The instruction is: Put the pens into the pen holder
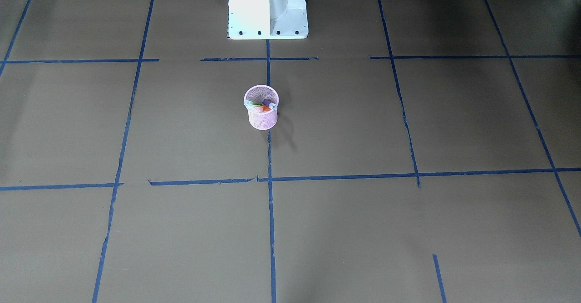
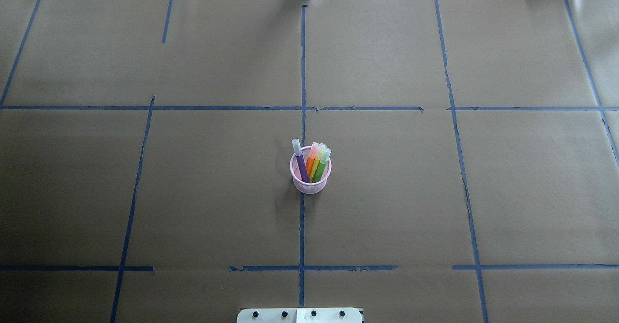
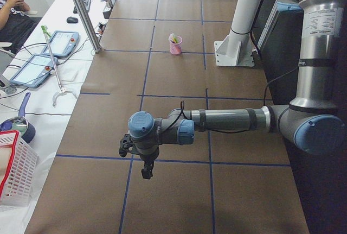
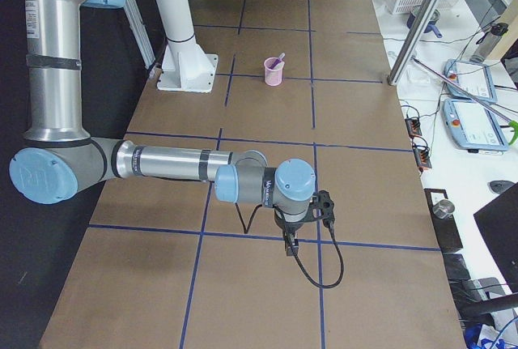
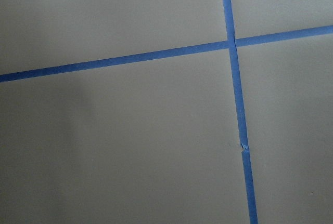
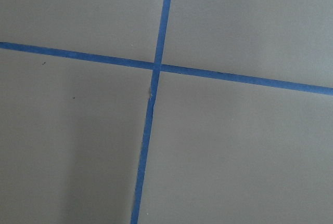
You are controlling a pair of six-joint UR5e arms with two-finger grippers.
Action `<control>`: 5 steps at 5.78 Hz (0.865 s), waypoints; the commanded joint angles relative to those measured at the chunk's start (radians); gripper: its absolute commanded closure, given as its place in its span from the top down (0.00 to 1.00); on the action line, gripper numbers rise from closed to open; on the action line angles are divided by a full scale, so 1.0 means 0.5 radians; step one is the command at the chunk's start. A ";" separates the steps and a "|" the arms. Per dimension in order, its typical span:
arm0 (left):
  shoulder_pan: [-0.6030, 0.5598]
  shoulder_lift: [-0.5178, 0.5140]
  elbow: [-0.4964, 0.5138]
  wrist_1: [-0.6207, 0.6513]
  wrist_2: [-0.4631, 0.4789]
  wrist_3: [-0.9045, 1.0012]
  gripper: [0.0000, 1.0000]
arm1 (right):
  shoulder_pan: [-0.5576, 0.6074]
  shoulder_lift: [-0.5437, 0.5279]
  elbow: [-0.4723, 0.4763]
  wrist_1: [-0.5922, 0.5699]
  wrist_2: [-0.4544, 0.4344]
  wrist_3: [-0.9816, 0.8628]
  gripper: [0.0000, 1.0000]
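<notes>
Table point(image 2: 387, 192): brown paper, blue tape grid. My left arm point(image 3: 227, 120) and right arm point(image 4: 170, 163) hang low over opposite ends. Left gripper point(image 3: 146, 170) and right gripper point(image 4: 289, 245) point down; released or clenched, I cannot tell. Pen holder point(image 2: 310, 186) stands upright at centre. Inside it, caps up: purple pen point(image 2: 301, 163), orange pen point(image 2: 311, 161), green pen point(image 2: 321, 166).

Overhead and front-facing cameras look down from opposite sides, sharing the pen holder point(image 2: 309, 186). Side cameras look along the tabletop point(image 3: 173, 82) from each end. Wrist cameras sit close above blue tape point(image 5: 130, 57).
</notes>
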 commanded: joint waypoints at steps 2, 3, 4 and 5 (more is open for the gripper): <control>0.000 0.000 0.005 0.000 0.000 0.000 1.00 | 0.000 0.000 -0.002 -0.001 -0.010 -0.004 1.00; 0.000 0.000 0.005 0.000 0.000 0.000 1.00 | -0.003 0.003 -0.002 -0.001 -0.010 -0.001 1.00; 0.000 0.000 0.005 0.000 0.000 0.000 1.00 | 0.000 0.006 -0.002 -0.001 -0.019 -0.004 1.00; 0.000 0.000 0.002 0.000 0.000 0.000 1.00 | -0.003 0.006 -0.002 -0.001 -0.031 -0.007 1.00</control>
